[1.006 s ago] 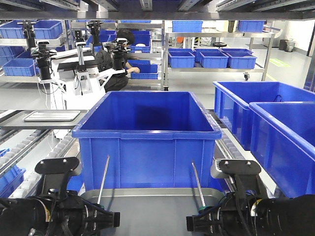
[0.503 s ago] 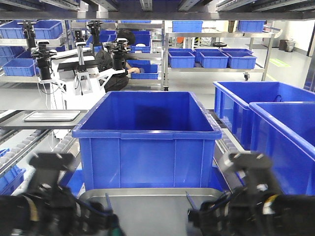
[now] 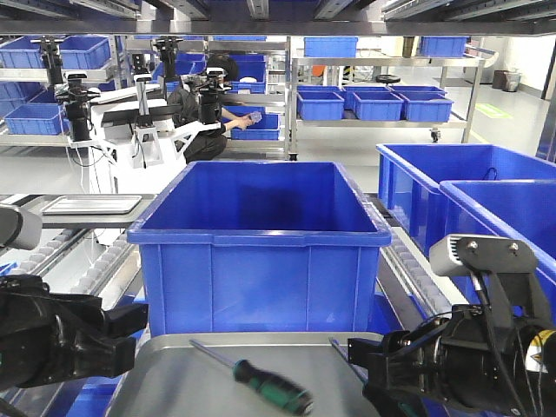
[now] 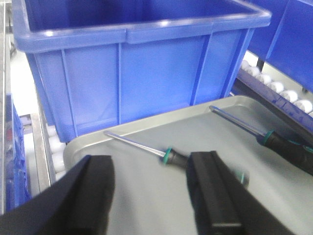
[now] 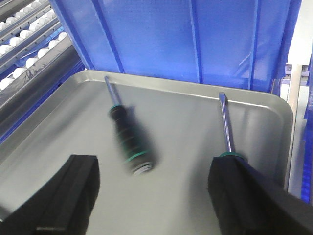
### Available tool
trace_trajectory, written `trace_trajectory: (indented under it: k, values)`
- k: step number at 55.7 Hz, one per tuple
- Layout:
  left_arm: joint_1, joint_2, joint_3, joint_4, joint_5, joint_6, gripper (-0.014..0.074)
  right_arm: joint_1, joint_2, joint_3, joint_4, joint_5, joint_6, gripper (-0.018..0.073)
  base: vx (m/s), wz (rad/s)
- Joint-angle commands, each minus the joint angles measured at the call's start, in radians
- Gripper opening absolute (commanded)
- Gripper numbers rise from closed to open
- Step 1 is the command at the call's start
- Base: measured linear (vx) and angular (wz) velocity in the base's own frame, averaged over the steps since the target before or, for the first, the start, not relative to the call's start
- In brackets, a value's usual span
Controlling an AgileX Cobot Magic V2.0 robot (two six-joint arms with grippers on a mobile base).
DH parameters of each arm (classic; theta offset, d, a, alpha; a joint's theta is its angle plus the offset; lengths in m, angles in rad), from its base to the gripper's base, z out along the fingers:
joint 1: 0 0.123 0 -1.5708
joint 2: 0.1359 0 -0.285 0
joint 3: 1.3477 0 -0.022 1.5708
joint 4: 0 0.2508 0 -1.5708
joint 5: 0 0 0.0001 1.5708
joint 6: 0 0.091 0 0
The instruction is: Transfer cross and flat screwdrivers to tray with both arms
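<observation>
— Where now, the screwdrivers?
— Both lying flat on the dull-grey metal tray (image 5: 44, 142), rounded corners, low rim. Left screwdriver (image 3: 256, 375) blurred, black handle with green bands; right screwdriver (image 5: 226, 128) beside the right gripper (image 5: 146, 196).
— Fingers?
— Spread wide, empty, on left gripper (image 4: 149, 188) too.
— Versus a second ago?
— Then gripped, shafts tilted up against the glossy blue plastic bin (image 3: 261, 234); now released.
— Writing?
— None legible.
</observation>
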Motion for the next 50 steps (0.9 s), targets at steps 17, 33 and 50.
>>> trace_trajectory:
  k: [17,33,50]
  values:
    - [0.050,-0.094,0.089,-0.001,-0.130,0.000,0.0374,-0.001,-0.025,-0.033,-0.003,-0.065,-0.008,0.0547,0.00,0.00]
    - [0.288,-0.455,0.579,-0.025,-0.424,0.000,0.0003,-0.001,-0.025,-0.033,-0.003,-0.063,-0.008,0.0547,0.00,0.00]
    - [0.441,-0.869,0.915,-0.101,-0.533,0.210,-0.0006,-0.001,-0.025,-0.033,-0.003,-0.063,-0.008,0.0547,0.00,0.00]
